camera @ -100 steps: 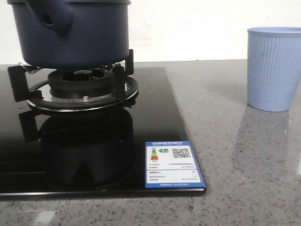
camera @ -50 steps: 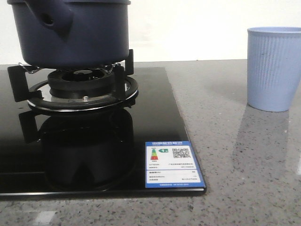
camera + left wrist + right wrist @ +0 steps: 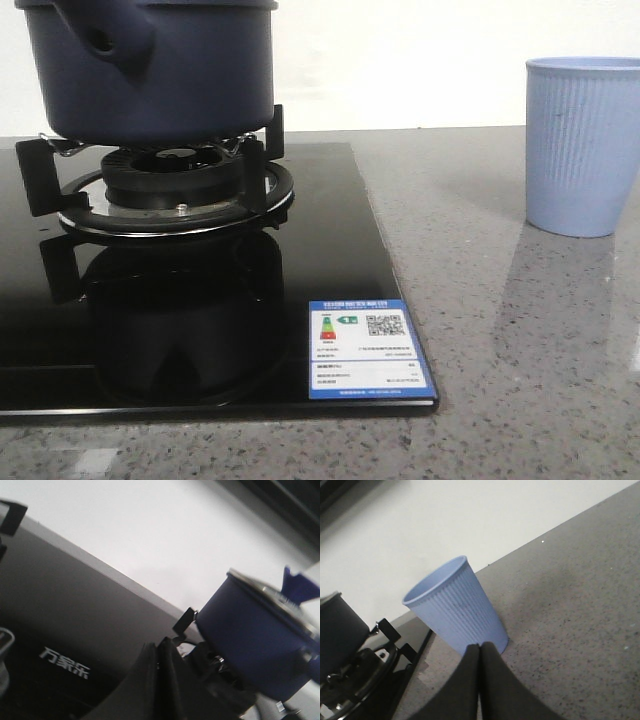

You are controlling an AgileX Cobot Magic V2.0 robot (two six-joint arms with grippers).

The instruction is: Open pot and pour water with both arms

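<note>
Starting at the left of the front view, the pot [image 3: 150, 70] sits at about ten o'clock on the burner grate [image 3: 160, 185] of the black glass cooktop [image 3: 330, 250], its stubby side tube [image 3: 105, 40] angled out toward the camera and slightly left. The pot's top is cut off there, so the lid cannot be judged from the front; in the left wrist view a bright rim and a blurred blue piece show on top of it, which may be the lid and its knob. Lower, near five o'clock on the glass, lies the energy label sticker [image 3: 370, 348], and further right, around two o'clock on the grey stone counter [image 3: 520, 340], stands the light blue ribbed cup [image 3: 583, 145], upright and well apart from the hob. Neither arm enters the front view. The left gripper [image 3: 159, 666] has its fingers pressed together with nothing between them, and the pot lies ahead of it at roughly two o'clock, near but not touching. The right gripper [image 3: 480, 672] is likewise closed and empty, aimed at the cup's base at twelve o'clock, the pot far off at nine. The left arm is therefore nearer the pot; my guess is it should go for the lid first.
</note>
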